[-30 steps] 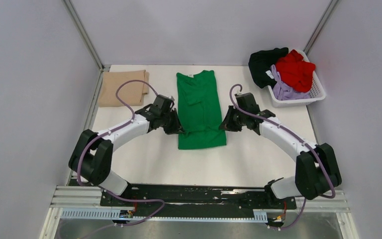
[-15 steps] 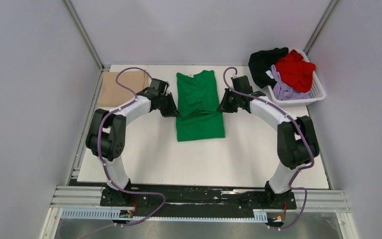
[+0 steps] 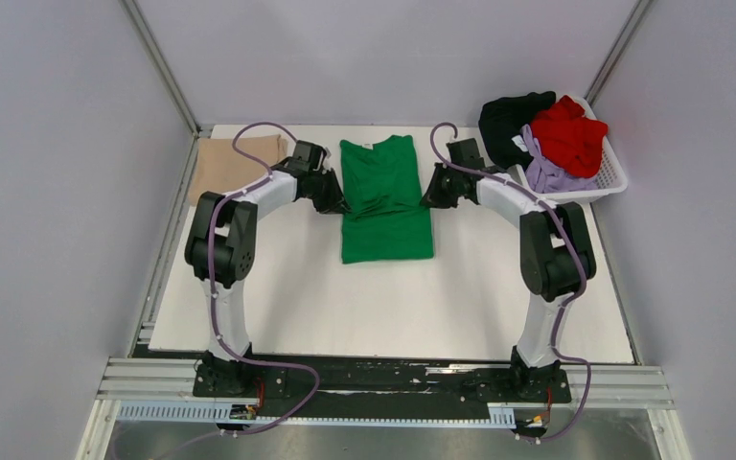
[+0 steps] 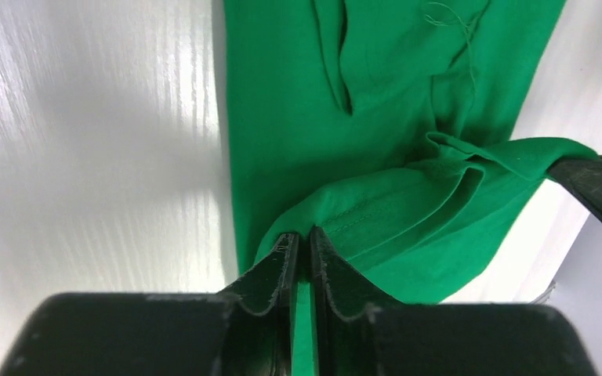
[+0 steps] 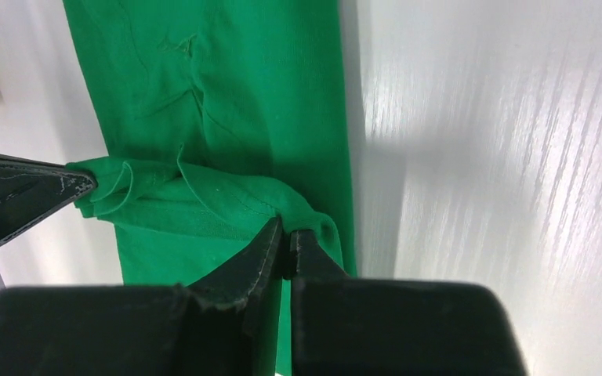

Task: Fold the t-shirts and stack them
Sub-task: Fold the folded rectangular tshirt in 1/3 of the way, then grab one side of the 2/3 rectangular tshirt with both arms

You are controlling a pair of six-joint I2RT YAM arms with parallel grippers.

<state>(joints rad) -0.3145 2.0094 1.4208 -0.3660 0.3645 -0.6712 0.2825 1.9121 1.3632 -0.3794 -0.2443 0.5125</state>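
The bright green t-shirt point(image 3: 383, 196) lies on the white table, collar at the far end, sleeves folded in. My left gripper point(image 3: 338, 204) is shut on its left hem corner point(image 4: 337, 227), my right gripper point(image 3: 428, 199) shut on its right hem corner point(image 5: 298, 215). Both hold the hem above the shirt's middle, the lower half doubled over. In each wrist view the other gripper's tip shows at the far side of the fold. A folded tan t-shirt point(image 3: 230, 168) lies at the far left. Black point(image 3: 508, 120), red point(image 3: 570, 134) and lavender point(image 3: 546, 168) t-shirts are heaped in the basket.
The white plastic basket point(image 3: 606, 180) stands at the far right corner by the right wall. Grey walls close the table in on three sides. Bare white tabletop point(image 3: 383, 307) stretches between the green shirt and the arm bases.
Both grippers have carried the green shirt's hem away from the arm bases toward the collar. The visible shirt has grown shorter as its lower half folds over.
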